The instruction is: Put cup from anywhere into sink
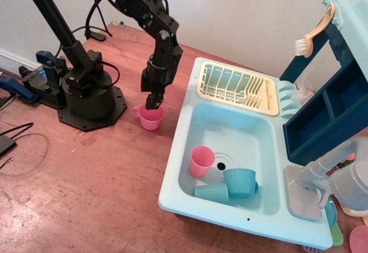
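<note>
Only one camera here, mounted up high and off to the side, angled down across the wooden table [86, 195]. It's close enough that the toy sink [230, 132] fills the right half, with the arm's base [86, 100] at the left and the wall [241, 17] behind. The right edge crops the toy kitchen.

No text, label, brand or number can be read anywhere

Robot lab: toy sink [190, 127], wooden table [86, 190], cables [17, 129].
</note>
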Controlling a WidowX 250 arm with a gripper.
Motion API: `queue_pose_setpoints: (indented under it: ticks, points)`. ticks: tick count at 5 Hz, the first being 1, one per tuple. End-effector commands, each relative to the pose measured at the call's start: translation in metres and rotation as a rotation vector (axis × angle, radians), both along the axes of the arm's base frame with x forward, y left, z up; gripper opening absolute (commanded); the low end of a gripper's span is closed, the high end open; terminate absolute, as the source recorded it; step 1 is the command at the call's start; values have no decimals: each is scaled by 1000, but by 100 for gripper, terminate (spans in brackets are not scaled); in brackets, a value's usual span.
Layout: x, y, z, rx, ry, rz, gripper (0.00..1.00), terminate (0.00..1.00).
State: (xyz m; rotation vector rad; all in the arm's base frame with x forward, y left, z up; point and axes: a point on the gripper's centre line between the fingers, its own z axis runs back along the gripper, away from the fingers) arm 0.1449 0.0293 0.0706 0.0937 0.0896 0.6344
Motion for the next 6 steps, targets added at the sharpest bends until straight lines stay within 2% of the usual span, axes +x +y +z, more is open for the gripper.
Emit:
queue_pose_setpoints:
  ticks: [1,3,4,6]
  points:
    - [5,-2,-22,-16,-11,-4,100,0]
    - [15,-5,-45,-47,15,-39,100,0]
    - [19,-3,-45,-27,17,-51,0,0]
    - [17,-4,-46,-22,-5,-56,0,0]
